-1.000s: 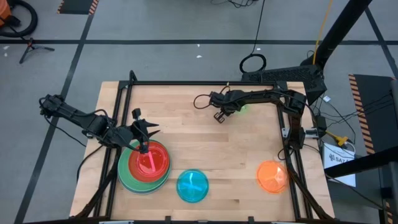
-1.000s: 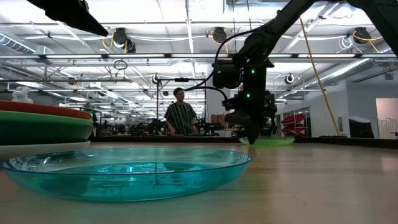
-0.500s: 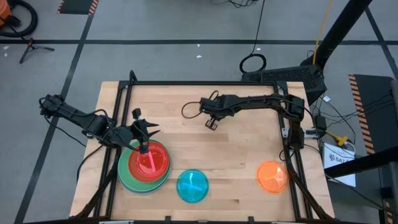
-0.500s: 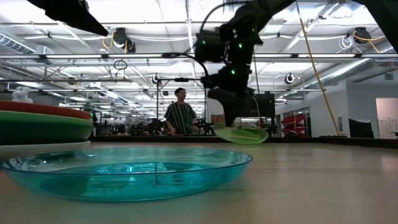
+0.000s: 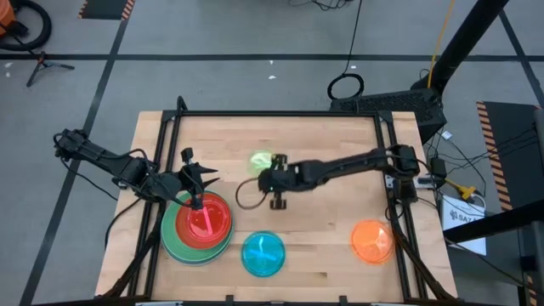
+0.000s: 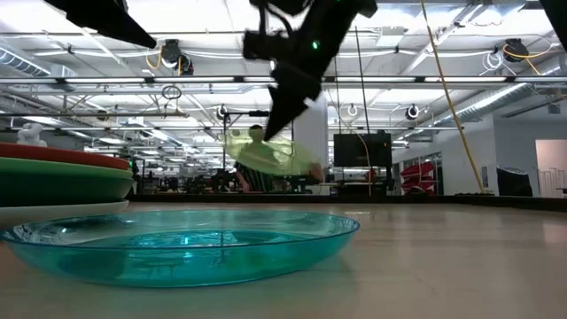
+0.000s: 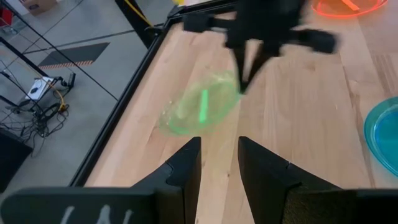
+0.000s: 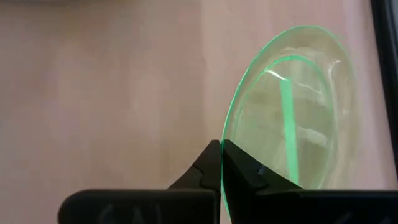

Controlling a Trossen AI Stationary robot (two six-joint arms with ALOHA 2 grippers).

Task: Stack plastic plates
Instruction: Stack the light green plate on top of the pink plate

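The small lime plate (image 5: 259, 160) is in the air over the table's middle, held by my right gripper (image 5: 269, 169), which is shut on it. It also shows in the low view as the lime plate (image 6: 266, 158) and in the left wrist view as the lime plate (image 7: 199, 109). My left gripper (image 5: 197, 202) is open above the far side of the stack (image 5: 174, 240), whose top plates are red and green (image 5: 202, 219). The cyan plate (image 5: 263, 253) and the orange plate (image 5: 371, 240) lie flat on the table. My right gripper pinches the lime plate's rim (image 8: 225, 134) between its two fingers (image 8: 239, 168). In the low view the fingers (image 6: 276, 120) slant down onto the rim's upper edge. The plate is lifted clear of the table and tilted.
A dark metal frame (image 5: 272, 113) runs round the table's edges. In the low view the cyan plate (image 6: 186, 241) fills the foreground and the stack (image 6: 62, 177) stands at the left. Bare wood (image 5: 331, 212) lies between the stack and the orange plate. A person (image 6: 257, 173) stands in the room beyond.
My right gripper has moved from the table's far right toward its left and near edge, and upward. The lime plate, which lay on the table by the far edge, has been lifted clear, carried toward the middle and tipped.
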